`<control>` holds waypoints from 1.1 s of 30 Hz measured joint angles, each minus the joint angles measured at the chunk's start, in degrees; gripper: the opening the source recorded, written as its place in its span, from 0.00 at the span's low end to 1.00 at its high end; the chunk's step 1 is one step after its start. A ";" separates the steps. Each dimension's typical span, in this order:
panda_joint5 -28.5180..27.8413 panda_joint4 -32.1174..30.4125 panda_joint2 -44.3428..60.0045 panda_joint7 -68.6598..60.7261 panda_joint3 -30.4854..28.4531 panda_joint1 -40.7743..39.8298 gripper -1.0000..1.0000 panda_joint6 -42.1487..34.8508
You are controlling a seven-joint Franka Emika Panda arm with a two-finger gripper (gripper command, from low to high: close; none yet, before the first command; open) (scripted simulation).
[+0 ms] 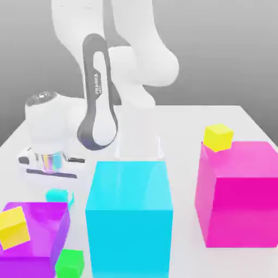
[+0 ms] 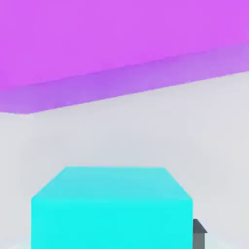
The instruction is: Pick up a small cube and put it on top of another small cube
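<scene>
Gripping is judged to be the step in hand: the gripper [image 1: 54, 182] is seen low at the exterior view's left, narrowed on the small cyan cube [image 1: 56, 194]. In the hand view one dark fingertip [image 2: 198, 233] is seen right against the cube's side. The cube appears to be resting on the table [image 1: 184, 136], not yet lifted, just beyond the far edge of the purple block [image 1: 38, 228].

Risks, as judged from here:
- The cube could be held off-centre and twist or drop on the lift, since only one contact can be checked.
- The purple block could be clipped by the hand or cube, as it sits very near; a straight-up lift is prob. needed before any sideways move.
- The large cyan block [image 1: 129, 214] stands tall just to the right and could be struck if the carry is kept low.
- The small green cube [image 1: 70, 263], a likely target, is wedged near the front betw. the purple and cyan blocks, so approach room is tight and it could be nudged during placing.
- A small yellow cube [image 1: 13, 228] lies tilted on the purple block and another [image 1: 219, 137] on the magenta block [image 1: 239, 193] at far right; neither top is level, so a stack there would prob. slide off.

Surface: a plain pale, flat tabletop w/ soft shadows. Room: a bare grey backdrop, w/ no walls or furniture made out.
</scene>
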 joint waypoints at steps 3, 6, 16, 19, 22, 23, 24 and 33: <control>-7.58 -1.18 -6.28 5.35 -0.65 -1.41 0.00 -4.92; -7.75 1.78 -9.01 7.01 0.62 -1.54 0.00 -10.51; 0.88 15.28 -21.61 23.21 11.34 10.44 0.00 -32.11; 2.60 16.00 -25.27 30.44 15.10 12.70 0.00 -36.38; 3.90 15.85 -28.56 37.72 18.71 14.28 0.00 -39.86; 4.35 15.76 -29.65 40.12 19.93 14.75 0.00 -41.00; 4.80 15.67 -30.74 42.52 21.13 15.24 0.00 -42.14; 9.33 14.90 -40.93 63.65 31.68 19.65 0.00 -52.60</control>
